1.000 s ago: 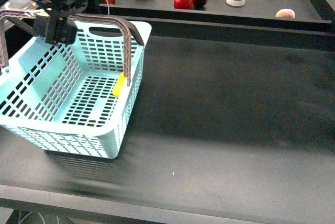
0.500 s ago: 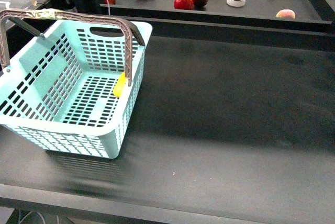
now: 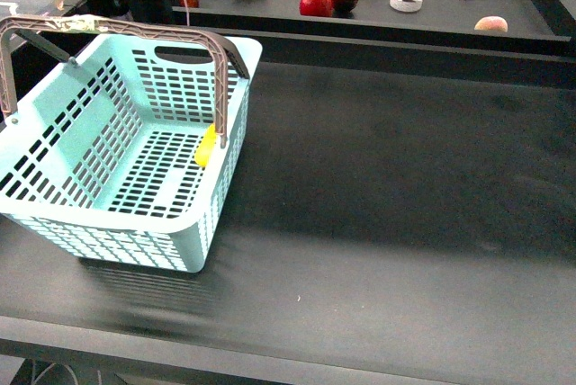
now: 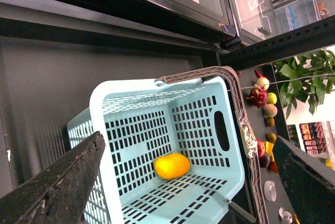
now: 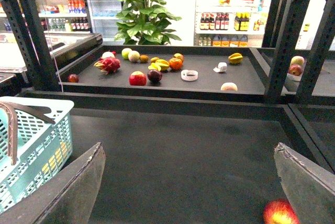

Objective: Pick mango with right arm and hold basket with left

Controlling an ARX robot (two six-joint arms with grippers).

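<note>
**Mango in the basket, both grippers wide and empty**

Inside the light-blue slotted plastic basket (image 3: pixel 135 156) with grey-brown handles, the smooth yellow oblong mango (image 4: pixel 171 165) lies on the floor against a side wall. The left gripper (image 4: pixel 188 182), above the basket, holds nothing, its fingers (image 4: pixel 57 182) spread wide. The right gripper (image 5: pixel 191 182) is likewise wide open and empty over the black table (image 3: pixel 405 205).

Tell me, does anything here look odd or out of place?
Little stands out. The basket sits about square to the table edge, upright, with the mango inside it. One red fruit lies alone on the table, apart from the fruit on the back shelf. Nothing is spilled.
</note>
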